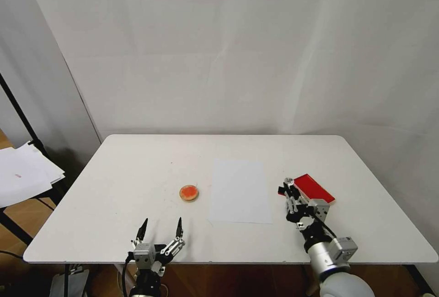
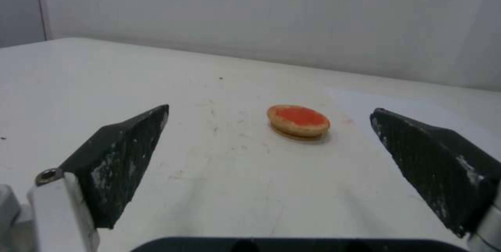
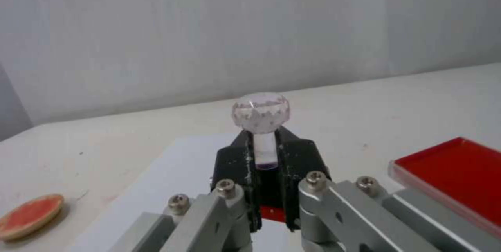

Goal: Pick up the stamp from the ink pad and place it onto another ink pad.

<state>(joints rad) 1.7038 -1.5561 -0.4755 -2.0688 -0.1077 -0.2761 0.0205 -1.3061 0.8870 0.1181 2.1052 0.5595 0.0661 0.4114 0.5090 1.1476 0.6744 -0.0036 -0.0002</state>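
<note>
White tabletop point(image 1: 137, 187) fills my workspace, scuffed faintly near the front edge, with a pale wall point(image 1: 228, 50) rising behind it. At the near edge my left gripper point(image 1: 161, 229) hovers low over the table, its two dark fingers point(image 2: 125, 154) spread wide with nothing between them. Ahead of it lies the round ink pad point(image 1: 189, 193), a tan-rimmed disc with an orange-red centre, flat on the table and well apart from those fingers. Just beside the disc, toward my right, a sheet of white paper point(image 1: 238, 190) lies flat. Past the paper's right edge my right gripper point(image 1: 289, 190) is clamped on the stamp point(image 3: 260, 126): the black fingers point(image 3: 297, 158) pinch its clear stem, the faceted pinkish knob standing upright above them. The stamp is lifted, just beside the near-left corner of the red rectangular ink pad point(image 1: 315, 188), which lies flat at an angle with nothing on its red face.
</note>
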